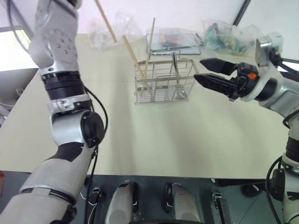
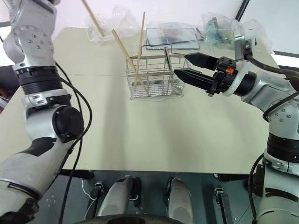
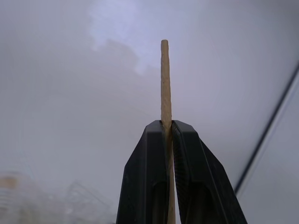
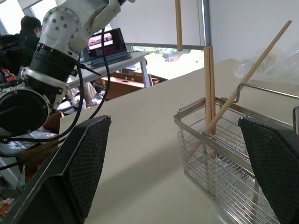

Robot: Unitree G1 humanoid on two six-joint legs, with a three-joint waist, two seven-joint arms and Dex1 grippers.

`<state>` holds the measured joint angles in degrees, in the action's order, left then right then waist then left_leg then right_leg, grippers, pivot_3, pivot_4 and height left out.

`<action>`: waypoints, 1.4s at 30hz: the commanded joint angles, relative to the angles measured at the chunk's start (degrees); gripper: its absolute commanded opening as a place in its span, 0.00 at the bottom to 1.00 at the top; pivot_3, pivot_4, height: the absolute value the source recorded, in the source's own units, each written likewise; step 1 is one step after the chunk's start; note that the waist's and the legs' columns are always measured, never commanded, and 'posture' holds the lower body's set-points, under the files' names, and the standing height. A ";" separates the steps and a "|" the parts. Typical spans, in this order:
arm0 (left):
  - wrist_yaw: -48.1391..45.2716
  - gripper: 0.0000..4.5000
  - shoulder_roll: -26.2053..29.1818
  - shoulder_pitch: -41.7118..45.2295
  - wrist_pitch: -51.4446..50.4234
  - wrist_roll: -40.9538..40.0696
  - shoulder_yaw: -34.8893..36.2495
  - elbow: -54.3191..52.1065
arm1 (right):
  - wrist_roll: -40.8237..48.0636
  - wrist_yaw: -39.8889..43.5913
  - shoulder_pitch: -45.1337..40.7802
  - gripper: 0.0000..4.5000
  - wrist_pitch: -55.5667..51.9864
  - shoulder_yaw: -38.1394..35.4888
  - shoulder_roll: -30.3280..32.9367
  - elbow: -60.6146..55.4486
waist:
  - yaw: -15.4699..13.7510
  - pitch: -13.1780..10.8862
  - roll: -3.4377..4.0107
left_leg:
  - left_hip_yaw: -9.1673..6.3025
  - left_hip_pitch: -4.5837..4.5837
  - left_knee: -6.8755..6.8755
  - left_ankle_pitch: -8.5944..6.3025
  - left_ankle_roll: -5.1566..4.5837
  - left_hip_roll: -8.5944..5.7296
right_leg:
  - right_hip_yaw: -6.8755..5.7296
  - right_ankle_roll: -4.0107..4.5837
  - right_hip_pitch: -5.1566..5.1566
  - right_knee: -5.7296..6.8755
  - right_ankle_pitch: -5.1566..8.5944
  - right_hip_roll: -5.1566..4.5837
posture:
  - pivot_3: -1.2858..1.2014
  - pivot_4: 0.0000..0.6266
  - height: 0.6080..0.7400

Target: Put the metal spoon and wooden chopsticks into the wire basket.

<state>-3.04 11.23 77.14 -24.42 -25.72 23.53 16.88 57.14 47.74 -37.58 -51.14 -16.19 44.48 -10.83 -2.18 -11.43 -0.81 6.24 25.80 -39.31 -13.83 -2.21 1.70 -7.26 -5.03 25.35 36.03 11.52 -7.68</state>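
Where wrist looks, fingers [image 3: 167,140] pinch chopstick [image 3: 165,84] (raised).

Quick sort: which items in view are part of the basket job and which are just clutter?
Job items:
- wire basket
- wooden chopsticks in the basket
- chopstick pinched in the left hand
- metal spoon standing in the basket

Lying about:
- clear plastic bags at the table's far edge
- flat plastic-wrapped rack behind the basket
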 commanded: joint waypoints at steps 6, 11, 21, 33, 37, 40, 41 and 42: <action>-3.49 0.02 -4.50 -9.62 2.10 3.91 -13.09 -9.87 | 3.46 -3.21 0.67 1.00 -2.03 -4.40 1.10 -3.35 | 0.10 0.00 0.01 | 0.02 -0.02 0.00 0.02 0.01 0.02 | 0.02 0.00 0.01 0.02 0.00 0.05 | 0.52 0.24 0.73; -5.43 0.02 -5.17 -13.08 5.76 6.60 -16.37 -8.48 | 4.84 -4.88 2.03 1.00 -2.74 -6.16 1.53 -4.39 | 0.01 0.00 0.01 | 0.03 -0.01 0.00 -0.01 -0.02 0.04 | 0.02 0.01 0.03 0.02 0.00 0.06 | 0.52 0.24 0.73; -6.79 0.56 -7.21 -16.56 7.00 6.59 -16.71 -8.68 | 5.45 -6.65 2.60 1.00 -2.30 -6.15 1.08 -4.82 | -0.03 0.00 0.01 | -0.01 0.01 0.00 -0.03 -0.06 0.03 | 0.02 0.01 0.02 -0.01 0.00 0.04 | 0.52 0.24 0.73; -6.47 0.99 3.11 -14.24 -9.05 -0.45 -10.90 -20.10 | 1.93 -3.60 1.65 1.00 -0.14 -4.52 1.89 -0.99 | 0.08 0.00 0.01 | -0.03 -0.01 0.00 -0.03 -0.06 0.05 | 0.02 0.01 0.03 0.03 0.01 0.07 | 0.52 0.24 0.73; -14.51 0.99 16.17 -14.39 -19.56 -3.00 -11.35 -21.28 | -0.72 -0.86 1.95 1.00 1.51 -3.34 2.92 0.65 | 0.26 0.01 0.06 | -0.02 -0.01 0.01 -0.02 -0.05 0.05 | 0.02 0.01 0.05 0.04 0.01 0.08 | 0.52 0.24 0.73; -26.40 0.99 29.87 -20.34 -23.55 -1.97 -15.95 -22.67 | -4.01 2.21 2.11 1.00 3.25 -2.65 5.15 3.55 | 0.54 0.04 0.13 | 0.02 -0.04 0.04 -0.01 -0.02 0.05 | 0.03 0.02 0.06 0.05 0.03 0.10 | 0.52 0.24 0.73; -29.92 0.99 33.45 -22.48 -24.25 -2.44 -16.78 -23.40 | -5.21 3.47 2.37 1.00 3.96 -2.31 6.06 4.36 | 0.68 0.04 0.15 | 0.05 -0.06 0.06 -0.01 -0.01 0.05 | 0.04 0.01 0.06 0.04 0.03 0.09 | 0.52 0.24 0.73; -34.20 0.99 37.50 -25.46 -23.72 -2.65 -17.39 -24.77 | -6.62 5.31 2.97 1.00 4.93 -1.88 7.45 5.27 | 0.68 0.03 0.14 | 0.07 -0.10 0.07 0.00 0.03 0.04 | 0.07 0.02 0.05 0.04 0.03 0.08 | 0.52 0.24 0.73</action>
<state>-31.21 46.24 52.99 -48.03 -28.00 7.39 -5.17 52.16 50.56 -34.49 -48.37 -17.45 50.22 -5.78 -1.50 -11.40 -0.67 6.28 25.72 -39.24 -13.83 -2.18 1.75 -7.19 -5.01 25.42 36.05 11.55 -7.59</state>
